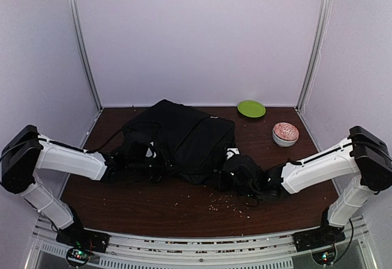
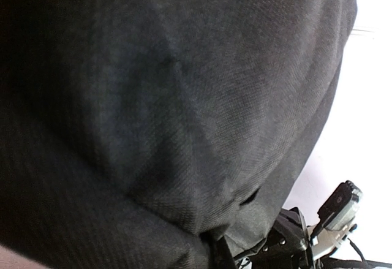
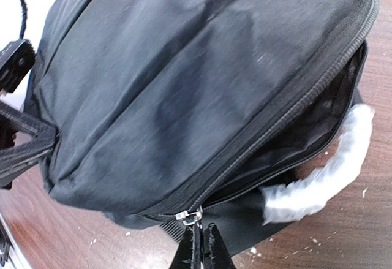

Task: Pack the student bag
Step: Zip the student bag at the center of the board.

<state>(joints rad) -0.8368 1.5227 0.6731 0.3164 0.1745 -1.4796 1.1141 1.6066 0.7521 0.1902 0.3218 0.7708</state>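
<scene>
The bag (image 1: 177,135) lies flat at the middle of the surface (image 1: 153,211), with a green plate (image 1: 251,108) at its 1 o'clock and a bowl (image 1: 285,134) at its 3 o'clock, both apart from it. Crumbs (image 1: 228,203) are scattered at its 6 o'clock.

The right claw (image 3: 202,244) is at the bag's 5 o'clock corner, pinched shut on the zip pull (image 3: 190,215). From the pull the track runs away towards 1 o'clock in the right wrist view and gapes there, showing dark lining. The white handle (image 3: 324,174) lies just under the opening. The left claw (image 3: 48,136) is closed at the bag's 8 o'clock side and seems to pinch the fabric edge; its own camera shows mostly black cloth.

The zip looks to be the step in hand. Nothing loose that would go in a student bag lies in view, so closing seems more likely than opening, though what is inside is hidden.

If so, the pull has to follow the curved track while the left claw keeps the fabric taut. The pull should stay low along the teeth, and the lining near the handle could snag.
</scene>
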